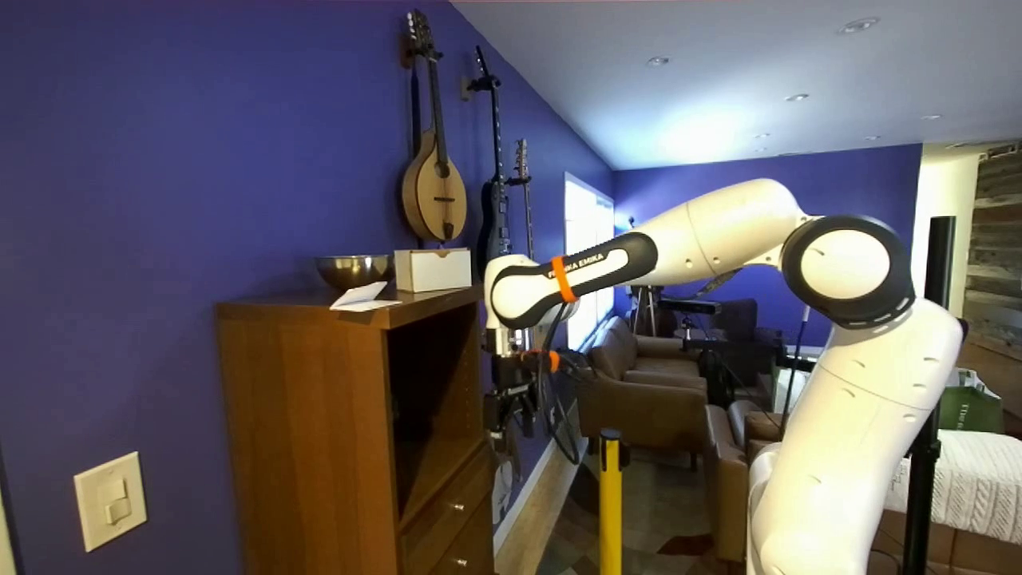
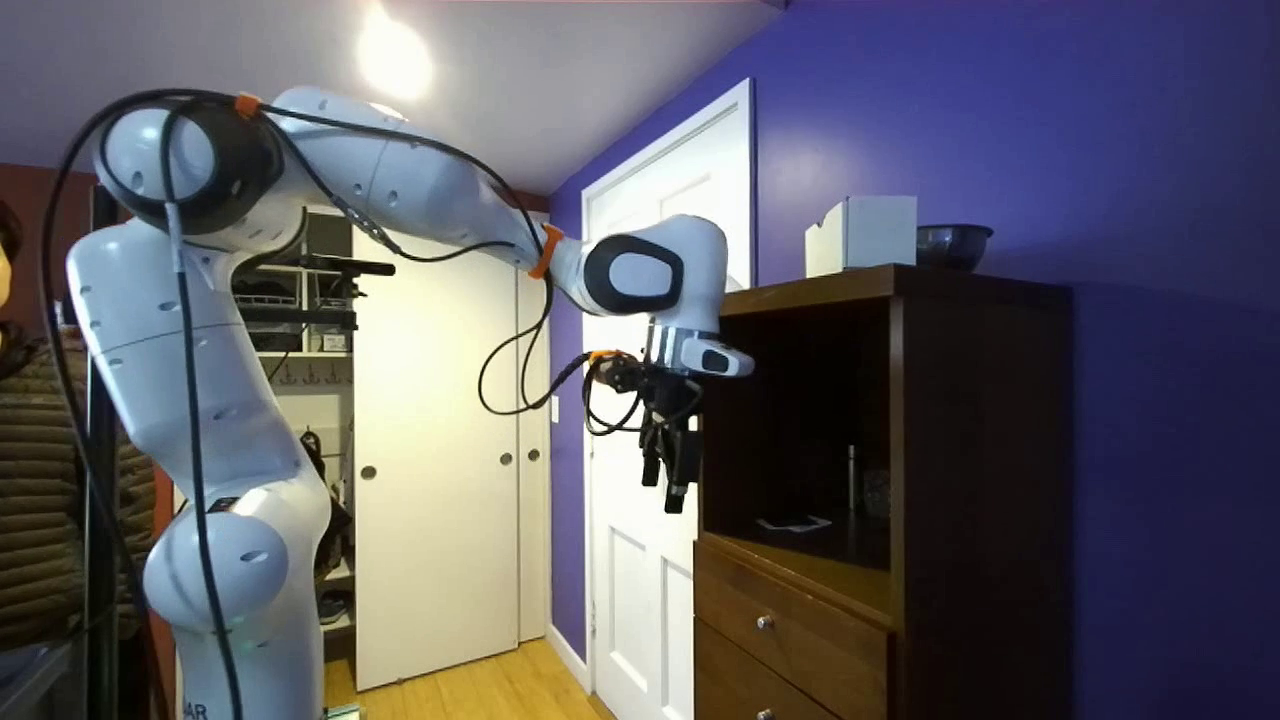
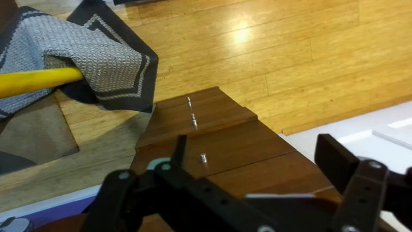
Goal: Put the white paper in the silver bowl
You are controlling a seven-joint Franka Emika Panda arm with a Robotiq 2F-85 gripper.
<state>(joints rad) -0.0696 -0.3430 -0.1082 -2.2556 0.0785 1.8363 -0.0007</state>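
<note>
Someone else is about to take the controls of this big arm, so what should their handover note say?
Gripper: open, nothing between the fingers, pointing down beside the cabinet, lower than its top.
White paper: on the cabinet top near an edge, folded with one flap raised, outside the silver bowl.
The bowl sits upright on the same top, beside the white box.
Done: no part of the transfer; the paper is not in the bowl.
Left: probably lift the gripper, grasp the paper, set it in the bowl, let go.
</note>
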